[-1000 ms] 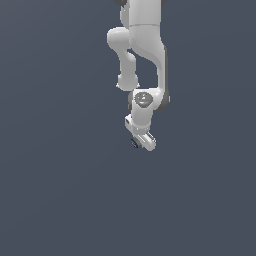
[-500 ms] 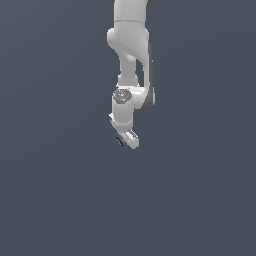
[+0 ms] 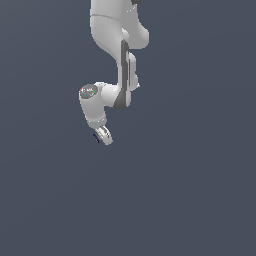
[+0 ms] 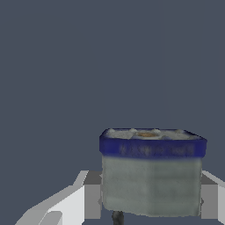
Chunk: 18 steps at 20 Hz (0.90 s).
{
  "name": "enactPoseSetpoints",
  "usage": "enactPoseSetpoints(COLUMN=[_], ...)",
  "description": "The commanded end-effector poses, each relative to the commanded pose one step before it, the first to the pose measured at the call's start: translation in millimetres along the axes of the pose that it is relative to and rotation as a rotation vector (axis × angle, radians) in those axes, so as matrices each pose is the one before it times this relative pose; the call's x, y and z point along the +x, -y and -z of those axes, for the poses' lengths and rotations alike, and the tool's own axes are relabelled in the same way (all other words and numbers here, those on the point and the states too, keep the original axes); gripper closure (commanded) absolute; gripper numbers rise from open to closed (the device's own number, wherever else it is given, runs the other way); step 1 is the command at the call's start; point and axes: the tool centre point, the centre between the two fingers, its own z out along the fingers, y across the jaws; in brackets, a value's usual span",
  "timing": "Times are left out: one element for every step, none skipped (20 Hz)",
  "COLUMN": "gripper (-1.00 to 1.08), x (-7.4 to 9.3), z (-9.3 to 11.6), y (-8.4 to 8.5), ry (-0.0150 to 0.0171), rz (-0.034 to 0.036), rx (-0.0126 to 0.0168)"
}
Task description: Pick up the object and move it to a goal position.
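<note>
The object is a small box with a navy-blue rim and a greyish body. In the wrist view the object (image 4: 151,171) sits between my two white fingers (image 4: 83,197), which press on its sides. In the exterior view the object (image 3: 96,137) shows only as a dark blue sliver at the tip of my gripper (image 3: 103,136), which hangs from the white arm (image 3: 116,45) and is tilted toward the exterior view's left. The gripper is shut on the object and holds it in the air.
A plain dark grey-blue ground fills both views. No other object, container or edge shows.
The arm has swung toward the exterior view's left, carrying the gripper and the held object with it. The grip on the object has not changed.
</note>
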Motion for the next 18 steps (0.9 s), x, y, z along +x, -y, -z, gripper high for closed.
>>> enactPoseSetpoints(gripper=[1.08,1.08,1.08,1.08,1.08,1.08,1.08,1.08,1.08,1.08,1.08,1.08,1.08,1.08,1.08,1.08,1.08,1.08], x=[19.61,6.96,6.54,6.11,5.63,5.11,4.57,3.98,3.44,2.87,2.29,1.71,1.13,0.55,-0.04,-0.61,-0.64,-0.24], z=[2.94,0.93,0.87,0.80,0.73,0.66,0.59,0.40,0.44,0.36,0.28,0.20,0.12,0.04,-0.04,-0.12,-0.11,-0.04], y=[-17.04,-5.79,-5.33,-4.88,-4.46,-4.03,-3.59,-3.07,-2.65,-2.17,-1.67,-1.16,-0.65,-0.14,0.38,0.88,0.75,0.27], ry=[-0.00007,0.00000,0.00000,0.00000,0.00000,0.00000,0.00000,-0.00015,0.00000,0.00000,0.00000,0.00000,0.00000,0.00000,0.00000,0.00000,0.00000,0.00000], rz=[0.00204,0.00000,0.00000,0.00000,0.00000,0.00000,0.00000,0.00006,0.00000,0.00000,0.00000,0.00000,0.00000,0.00000,0.00000,0.00000,0.00000,0.00000], rx=[0.00052,0.00000,0.00000,0.00000,0.00000,0.00000,0.00000,-0.00067,0.00000,0.00000,0.00000,0.00000,0.00000,0.00000,0.00000,0.00000,0.00000,0.00000])
